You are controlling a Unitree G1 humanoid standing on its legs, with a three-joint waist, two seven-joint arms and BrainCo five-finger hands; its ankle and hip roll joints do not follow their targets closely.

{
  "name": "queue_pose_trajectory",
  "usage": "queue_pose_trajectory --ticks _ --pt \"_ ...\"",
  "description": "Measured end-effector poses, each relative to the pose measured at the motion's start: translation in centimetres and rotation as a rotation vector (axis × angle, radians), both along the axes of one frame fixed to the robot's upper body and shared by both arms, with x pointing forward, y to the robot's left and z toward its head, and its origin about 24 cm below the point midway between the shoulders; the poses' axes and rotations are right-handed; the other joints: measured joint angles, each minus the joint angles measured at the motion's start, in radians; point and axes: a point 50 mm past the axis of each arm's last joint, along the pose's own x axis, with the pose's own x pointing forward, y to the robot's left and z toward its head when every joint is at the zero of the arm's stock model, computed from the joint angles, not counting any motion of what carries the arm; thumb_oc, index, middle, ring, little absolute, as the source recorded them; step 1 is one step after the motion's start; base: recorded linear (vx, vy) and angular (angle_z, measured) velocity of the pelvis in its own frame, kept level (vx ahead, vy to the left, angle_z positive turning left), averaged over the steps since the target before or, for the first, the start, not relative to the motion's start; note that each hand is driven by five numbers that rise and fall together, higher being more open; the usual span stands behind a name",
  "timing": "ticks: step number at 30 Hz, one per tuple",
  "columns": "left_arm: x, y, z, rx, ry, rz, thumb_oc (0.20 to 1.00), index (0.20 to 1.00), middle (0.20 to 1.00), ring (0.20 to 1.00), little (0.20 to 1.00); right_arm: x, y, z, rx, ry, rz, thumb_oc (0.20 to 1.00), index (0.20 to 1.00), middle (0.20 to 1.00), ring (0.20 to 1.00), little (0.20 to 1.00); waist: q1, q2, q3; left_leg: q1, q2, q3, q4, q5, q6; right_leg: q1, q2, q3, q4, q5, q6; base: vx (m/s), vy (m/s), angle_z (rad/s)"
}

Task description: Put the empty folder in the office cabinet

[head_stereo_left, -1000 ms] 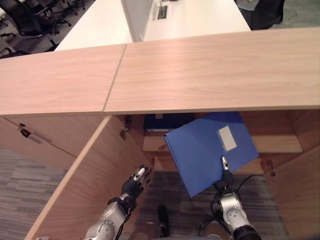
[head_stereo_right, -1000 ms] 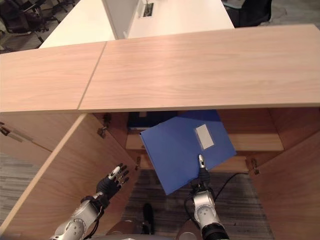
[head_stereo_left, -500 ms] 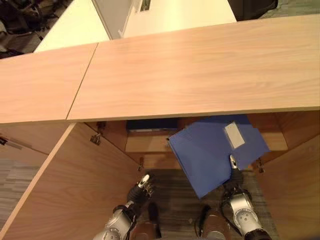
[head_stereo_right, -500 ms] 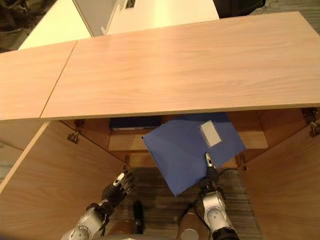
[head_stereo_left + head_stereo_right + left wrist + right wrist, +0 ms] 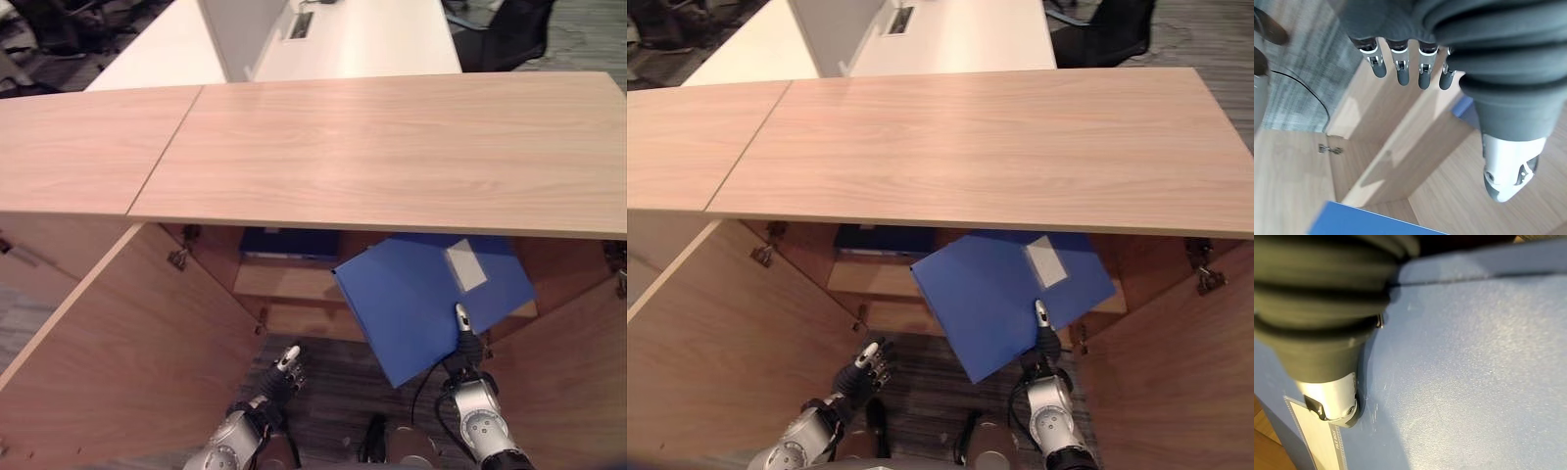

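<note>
A blue folder (image 5: 421,308) with a white label (image 5: 465,266) is held tilted in the open front of the wooden cabinet (image 5: 392,147). Its far edge lies under the rim of the cabinet's top, above the inner shelf (image 5: 294,284). My right hand (image 5: 460,338) grips the folder's near edge. The thumb (image 5: 1332,401) presses on the folder's blue face (image 5: 1474,357), and the fingers are hidden beneath. My left hand (image 5: 281,366) hangs low beside the open left door (image 5: 127,333), with fingers (image 5: 1400,68) straight and nothing in them.
A dark blue item (image 5: 289,242) lies at the back on the shelf. The right door (image 5: 588,382) also stands open. White desks (image 5: 323,39) and a black chair (image 5: 509,29) stand behind the cabinet. Grey carpet (image 5: 333,382) lies below.
The whole view has shifted as the camera moved. The folder stays in my right hand at the cabinet opening. My left hand sits at about the same height and further from the left door.
</note>
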Motion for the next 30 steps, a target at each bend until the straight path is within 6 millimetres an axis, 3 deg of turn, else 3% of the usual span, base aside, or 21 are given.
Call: queue_pose_trajectory --ticks 2,4,12,17,19,21,22,24,27,28,30 --pt "-0.1 0.0 0.0 0.002 0.005 -0.005 1.000 1.000 1.000 1.000 1.000 0.3 -0.1 0.6 -0.004 -0.027 -0.012 0.200 0.200 0.200 0.200 0.200 -0.005 0.016 0.001 -0.005 -0.041 0.032 -0.012 -0.022 -0.011 -0.004 0.006 0.001 -0.001 0.001 0.001 0.05 0.027 0.05" --pt "-0.2 0.3 0.0 0.007 0.006 -0.001 1.000 1.000 1.000 1.000 1.000 0.7 0.1 1.1 -0.001 -0.051 -0.009 0.200 0.200 0.200 0.200 0.200 0.001 0.036 0.001 0.020 -0.054 0.037 -0.060 -0.033 0.000 -0.016 0.033 0.021 -0.008 0.008 0.010 0.05 0.042 -0.27" --pt "1.4 0.8 0.9 0.025 -0.046 0.005 1.000 1.000 1.000 1.000 1.000 1.7 1.1 1.7 0.035 -0.068 -0.037 0.200 0.200 0.200 0.200 0.200 -0.020 0.021 0.036 0.011 -0.088 0.070 -0.080 -0.044 0.020 -0.052 0.027 0.075 -0.048 0.059 0.028 0.02 0.123 -0.19" --pt "2.1 1.6 1.4 0.067 -0.069 0.006 1.000 1.000 1.000 1.000 1.000 4.1 2.0 3.6 0.040 -0.125 -0.044 0.200 0.200 0.200 0.200 0.200 -0.003 0.020 0.097 -0.022 -0.111 0.107 -0.043 -0.068 0.055 -0.105 -0.004 0.110 -0.009 0.068 0.043 -0.09 0.139 -0.18" --pt "2.7 2.6 2.1 0.108 -0.102 0.001 1.000 1.000 1.000 1.000 1.000 6.5 3.1 5.9 0.022 -0.185 -0.012 0.200 0.200 0.200 0.200 0.200 0.003 0.014 0.147 -0.058 -0.109 0.148 0.007 -0.096 0.070 -0.164 -0.033 0.116 0.029 0.080 0.062 -0.14 -0.002 -0.48" --pt "3.1 3.2 2.3 0.133 -0.108 0.014 1.000 1.000 1.000 1.000 1.000 7.6 3.6 7.3 -0.015 -0.220 0.014 0.200 0.200 0.200 0.200 0.200 0.008 0.031 0.173 -0.090 -0.092 0.170 0.025 -0.097 0.072 -0.175 -0.052 0.077 0.011 0.086 0.055 -0.13 -0.125 -0.30" --pt "3.6 3.4 2.8 0.148 -0.134 0.007 1.000 1.000 1.000 1.000 1.000 8.1 3.5 8.1 -0.048 -0.243 0.010 0.200 0.200 0.200 0.200 0.200 0.025 0.039 0.180 -0.144 -0.080 0.160 0.082 -0.115 0.075 -0.188 -0.077 0.010 0.023 0.069 0.046 -0.07 -0.046 0.01" --pt "4.1 4.2 3.5 0.173 -0.169 0.018 1.000 1.000 1.000 1.000 1.000 8.8 4.1 9.4 -0.059 -0.283 0.021 0.200 0.200 0.200 0.200 0.200 0.057 0.030 0.197 -0.219 -0.065 0.149 0.170 -0.151 0.072 -0.230 -0.091 0.014 0.049 0.081 0.062 0.00 -0.006 -0.02" --pt "4.1 4.5 3.5 0.178 -0.167 0.037 1.000 1.000 1.000 1.000 1.000 9.4 4.3 10.7 -0.061 -0.328 0.016 0.200 0.200 0.200 0.200 0.200 0.057 0.020 0.211 -0.275 -0.053 0.152 0.247 -0.181 0.079 -0.288 -0.112 0.027 0.128 0.055 0.043 0.00 -0.057 0.03" --pt "4.0 4.4 3.5 0.177 -0.169 0.028 1.000 1.000 1.000 1.000 1.000 10.3 4.4 12.2 -0.082 -0.364 0.020 0.200 0.200 0.200 0.200 0.200 0.055 0.020 0.213 -0.345 -0.045 0.144 0.329 -0.211 0.084 -0.352 -0.130 0.042 0.205 0.024 0.034 0.00 -0.029 0.08" --pt "4.1 4.3 3.6 0.177 -0.177 0.024 1.000 1.000 1.000 1.000 1.000 10.8 4.1 13.4 -0.097 -0.394 0.011 0.200 0.200 0.200 0.200 0.200 0.053 0.019 0.213 -0.396 -0.035 0.142 0.391 -0.232 0.090 -0.399 -0.142 0.046 0.259 0.006 0.030 -0.01 -0.080 0.08"
